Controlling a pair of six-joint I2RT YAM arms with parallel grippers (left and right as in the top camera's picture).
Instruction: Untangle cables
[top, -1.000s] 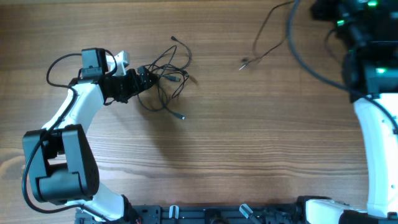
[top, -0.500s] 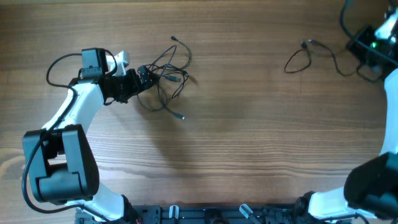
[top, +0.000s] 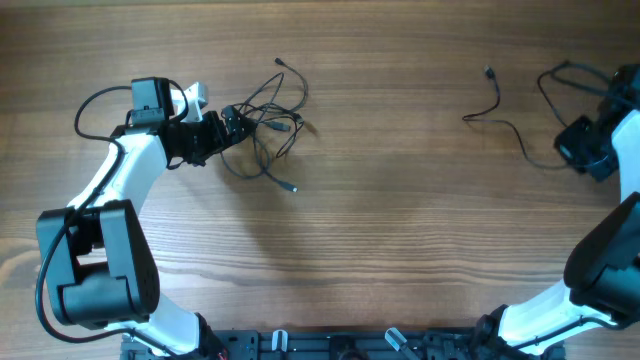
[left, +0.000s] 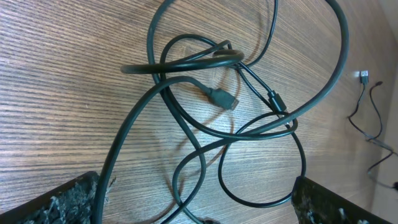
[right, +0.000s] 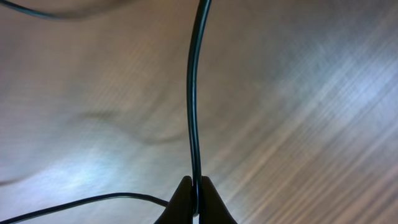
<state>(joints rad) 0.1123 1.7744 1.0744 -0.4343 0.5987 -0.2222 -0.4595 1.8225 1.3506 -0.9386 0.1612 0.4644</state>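
Wood-grain desk (top: 400, 220) is filling every view, pale brown, with the grain running side to side in the overhead shot.

Left side: my left tool (top: 228, 127) is sitting at the left edge of the tangled cables (top: 268, 122), jaws spread as wide as they go. From the left wrist, the left tool (left: 196, 186) is showing one jaw in each bottom corner, and the tangled cables (left: 205, 124) are lying on the desk between and beyond them. Nothing is being clamped. One strand is running close past the left-hand jaw; I cannot tell if it is touching. Several thin black loops are crossing over each other, and a dark plug (left: 222, 98) with a metal tip is lying in the middle of them. A loose end with a grey tip (top: 292, 187) is trailing out toward the near side of the heap.

Right side: my right tool (top: 585, 150) is sitting at the far right edge of the desk, jaws closed down on the single cable (top: 500, 118). From the right wrist, the right tool (right: 196, 190) is pinching that black cord, which is rising straight up out of the closed tips. This single cable is lying well apart from the heap, snaking left across the bare wood to its small plug end (top: 488, 72).
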